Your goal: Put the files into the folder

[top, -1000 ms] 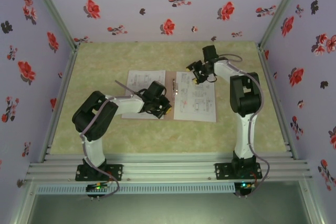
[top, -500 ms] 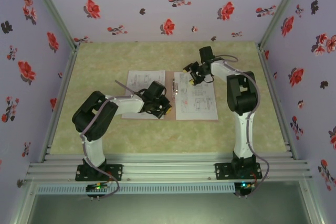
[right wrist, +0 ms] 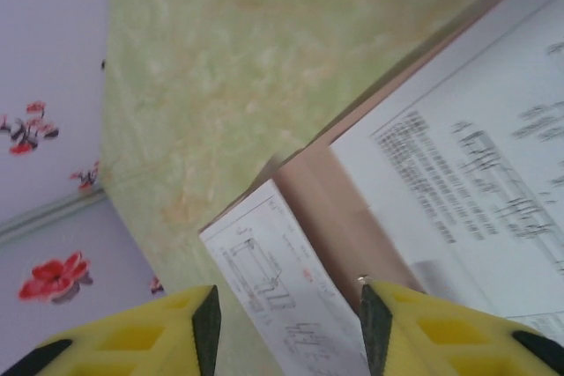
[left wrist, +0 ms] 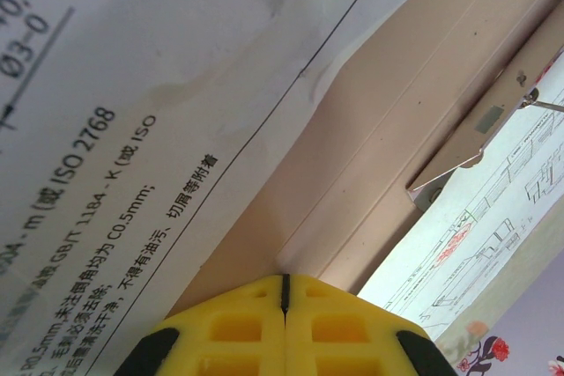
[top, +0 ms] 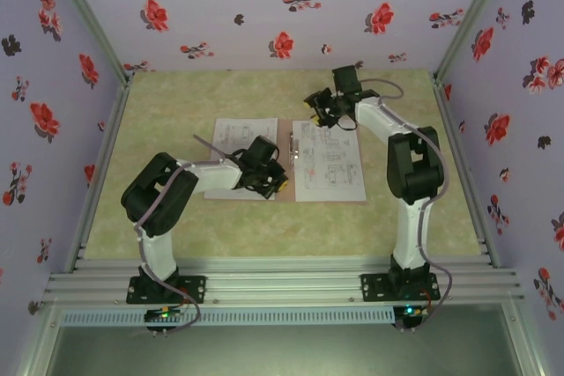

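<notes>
While left fingers (left wrist: pixel 229 334) sit closed (by folder (left wrist: pixel 370 129)) | right fingers (right wrist: pixel 441 328) gape near files (right wrist: pixel 467 173)

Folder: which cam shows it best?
Top external: the folder lies open under two sheets, its whole spread in frame. Left wrist is a close-up of its bare centre and clip. Right wrist catches a brown band between sheets.

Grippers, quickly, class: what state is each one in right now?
Left gripper: closed, jaws tight together.
Right gripper: open, holding nothing.
</notes>
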`<state>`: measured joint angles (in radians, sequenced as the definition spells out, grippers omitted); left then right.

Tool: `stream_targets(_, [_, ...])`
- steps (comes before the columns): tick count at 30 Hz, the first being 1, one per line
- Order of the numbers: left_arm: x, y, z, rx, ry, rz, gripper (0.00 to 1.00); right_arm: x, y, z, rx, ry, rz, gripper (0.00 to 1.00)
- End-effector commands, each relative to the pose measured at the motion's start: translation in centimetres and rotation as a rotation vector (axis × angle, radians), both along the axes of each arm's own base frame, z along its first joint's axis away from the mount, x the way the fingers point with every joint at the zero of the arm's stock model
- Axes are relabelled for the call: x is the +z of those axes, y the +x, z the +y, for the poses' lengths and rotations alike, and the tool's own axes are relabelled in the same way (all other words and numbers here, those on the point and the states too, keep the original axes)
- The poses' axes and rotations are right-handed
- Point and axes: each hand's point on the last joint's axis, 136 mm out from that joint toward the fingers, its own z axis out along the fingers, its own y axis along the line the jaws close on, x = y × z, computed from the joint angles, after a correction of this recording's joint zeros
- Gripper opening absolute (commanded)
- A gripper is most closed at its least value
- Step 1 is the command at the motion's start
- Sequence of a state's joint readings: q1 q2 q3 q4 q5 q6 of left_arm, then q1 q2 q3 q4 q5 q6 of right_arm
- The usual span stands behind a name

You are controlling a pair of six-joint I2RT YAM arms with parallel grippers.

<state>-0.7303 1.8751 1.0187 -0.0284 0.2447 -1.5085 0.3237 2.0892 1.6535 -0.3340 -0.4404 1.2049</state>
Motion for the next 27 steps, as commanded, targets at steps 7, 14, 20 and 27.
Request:
stream_targets(7, [-2.4,-1.0,0.9,-0.018,0.077,0.044,0.00,-3.7,0.5,3.6,0.143,-0.056,0.040,0.20])
stream_targets(14, [-2.5,-1.0,0.9,-0.024,0.080,0.045,0.00,-6.1,0.5,4.0,0.237,-0.111,0.097,0.17])
stream_targets(20, [-2.4,-0.9,0.8,-0.026,0.079,0.045,0.00,-7.0,-0.4,4.4,0.302,-0.123,0.127,0.16])
stream_targets(27, [-2.6,-1.0,0.8,-0.028,0.081,0.049,0.00,-7.4,-1.3,4.9,0.354,-0.116,0.140,0.16])
